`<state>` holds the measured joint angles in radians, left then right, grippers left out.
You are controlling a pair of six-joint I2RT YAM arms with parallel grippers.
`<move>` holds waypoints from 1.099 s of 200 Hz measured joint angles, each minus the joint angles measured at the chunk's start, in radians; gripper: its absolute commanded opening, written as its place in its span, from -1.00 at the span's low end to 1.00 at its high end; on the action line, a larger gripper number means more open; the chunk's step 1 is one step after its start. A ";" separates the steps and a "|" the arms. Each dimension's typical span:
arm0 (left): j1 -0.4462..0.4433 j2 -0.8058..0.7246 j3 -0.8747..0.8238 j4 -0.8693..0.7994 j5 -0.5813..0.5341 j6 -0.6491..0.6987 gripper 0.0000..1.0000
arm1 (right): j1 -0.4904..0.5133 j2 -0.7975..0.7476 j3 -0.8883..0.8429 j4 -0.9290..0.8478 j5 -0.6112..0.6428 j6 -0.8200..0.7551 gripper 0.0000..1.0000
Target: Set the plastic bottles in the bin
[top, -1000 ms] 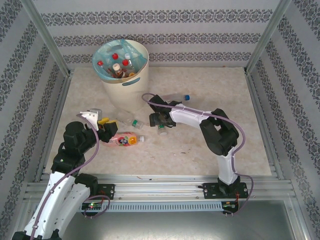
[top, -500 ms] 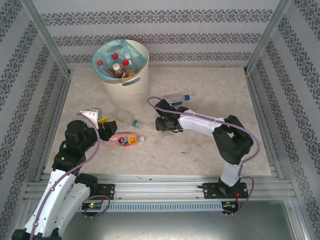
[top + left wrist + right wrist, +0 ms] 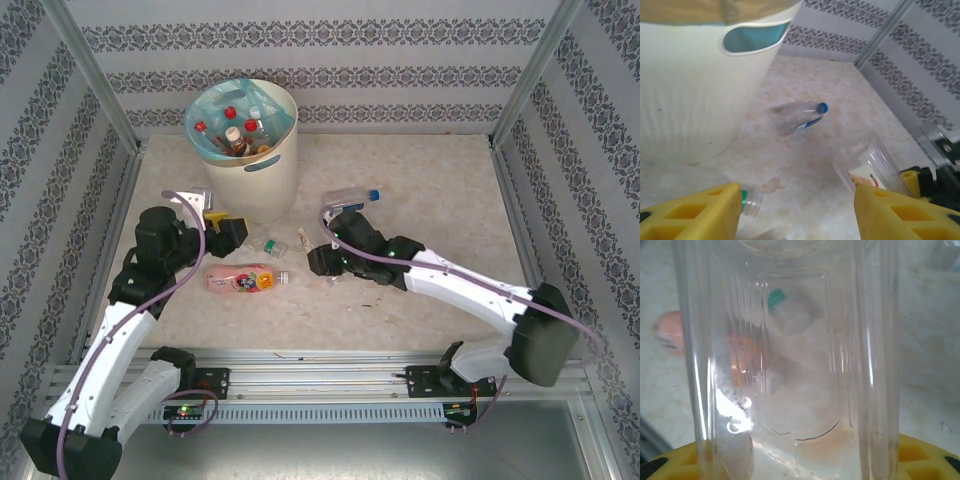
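Bottles (image 3: pixel 235 128) with red and white caps sit inside a cream bin (image 3: pixel 258 185) near the far-left corner of the worktop (image 3: pixel 430 170). Just beside the bin, the left pincer (image 3: pixel 796 200) stands open, holding nothing. A pink-labelled bottle (image 3: pixel 240 278) and a small green-capped bottle (image 3: pixel 272 243) lie near mid-worktop. The right pincer (image 3: pixel 805 452) grips a clear bottle (image 3: pixel 790 340). A blue-capped bottle (image 3: pixel 350 194) lies beyond it.

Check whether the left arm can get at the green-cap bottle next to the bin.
Probably yes. The left gripper is open and well above the table, and the green-cap bottle lies below its fingers with nothing on top of it. The bin stands close behind, which may limit the approach angle.
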<state>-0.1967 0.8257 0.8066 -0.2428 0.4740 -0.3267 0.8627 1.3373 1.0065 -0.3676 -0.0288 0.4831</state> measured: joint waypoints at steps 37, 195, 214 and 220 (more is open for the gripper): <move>0.000 0.054 0.030 0.084 0.134 -0.073 0.58 | 0.029 -0.152 -0.077 0.122 -0.068 -0.059 -0.30; -0.052 0.035 0.030 0.708 0.710 -0.460 0.98 | 0.110 -0.322 -0.053 0.352 -0.499 -0.109 -0.36; -0.065 0.023 0.032 0.684 0.720 -0.439 0.94 | 0.130 -0.308 -0.029 0.341 -0.511 -0.116 -0.36; -0.069 0.015 0.033 0.673 0.721 -0.432 0.91 | 0.130 -0.304 -0.026 0.340 -0.517 -0.118 -0.36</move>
<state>-0.2657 0.8410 0.8394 0.4301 1.1946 -0.7586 0.9932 1.0336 0.9810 -0.0277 -0.5461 0.3653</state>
